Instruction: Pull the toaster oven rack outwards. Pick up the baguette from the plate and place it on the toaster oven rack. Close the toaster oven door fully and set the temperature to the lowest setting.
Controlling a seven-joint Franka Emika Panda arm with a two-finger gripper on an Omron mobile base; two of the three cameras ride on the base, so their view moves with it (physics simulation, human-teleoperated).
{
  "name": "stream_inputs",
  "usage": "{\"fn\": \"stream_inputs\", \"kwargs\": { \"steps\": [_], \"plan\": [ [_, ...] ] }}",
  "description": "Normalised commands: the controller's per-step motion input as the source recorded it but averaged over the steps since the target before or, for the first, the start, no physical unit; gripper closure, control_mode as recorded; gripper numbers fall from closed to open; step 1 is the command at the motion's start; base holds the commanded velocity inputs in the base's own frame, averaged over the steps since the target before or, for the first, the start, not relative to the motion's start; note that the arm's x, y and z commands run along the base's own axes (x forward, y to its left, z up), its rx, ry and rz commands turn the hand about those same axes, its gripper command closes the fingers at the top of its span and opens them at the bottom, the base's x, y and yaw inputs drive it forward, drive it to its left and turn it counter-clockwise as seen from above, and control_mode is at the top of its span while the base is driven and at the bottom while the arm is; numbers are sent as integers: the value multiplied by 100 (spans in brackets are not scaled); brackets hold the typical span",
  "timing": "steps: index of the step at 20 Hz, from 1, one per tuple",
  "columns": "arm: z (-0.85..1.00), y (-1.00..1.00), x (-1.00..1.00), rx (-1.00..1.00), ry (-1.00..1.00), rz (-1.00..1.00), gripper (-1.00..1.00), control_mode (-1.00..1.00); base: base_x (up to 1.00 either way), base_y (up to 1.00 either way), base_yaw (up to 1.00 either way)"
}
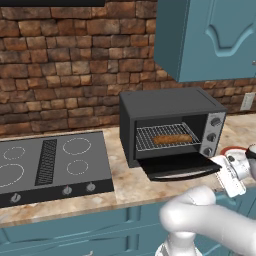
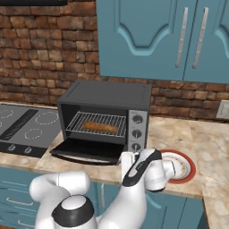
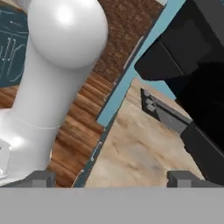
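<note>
The toaster oven [image 1: 170,102] [image 2: 107,94] stands on the counter with its door [image 1: 175,167] [image 2: 85,150] folded down flat. Inside, the silver rack [image 1: 150,137] [image 2: 78,123] carries the brown baguette [image 1: 172,139] [image 2: 100,127]. The red-rimmed plate [image 1: 232,150] [image 2: 188,167] lies right of the oven, partly behind my arm. My gripper [image 3: 113,179] [image 1: 217,161] is open and holds nothing. It sits low at the door's front right corner, and the hand view shows the dark door edge [image 3: 166,113] just ahead on the right.
Three round knobs [image 1: 216,121] [image 2: 137,119] run down the oven's silver panel. A flat black cooktop [image 1: 50,160] [image 2: 22,125] lies left of the oven. Blue wall cabinets [image 2: 147,36] hang above, and the counter's front edge [image 3: 100,144] runs beside my hand.
</note>
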Motion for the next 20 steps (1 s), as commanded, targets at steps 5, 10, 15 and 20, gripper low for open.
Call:
{"fn": "stream_inputs", "kwargs": {
  "steps": [5, 10, 15, 20],
  "plan": [
    [30, 99, 87, 0, -30, 6, -100, -100, 0, 0, 0],
    [32, 100, 95, 0, -18, -14, -100, -100, 0, 0, 0],
    [32, 53, 81, 8, -1, -30, -100, -100, 0, 0, 0],
    [33, 42, 72, 9, 0, -44, -100, -100, 0, 0, 0]
  ]
}}
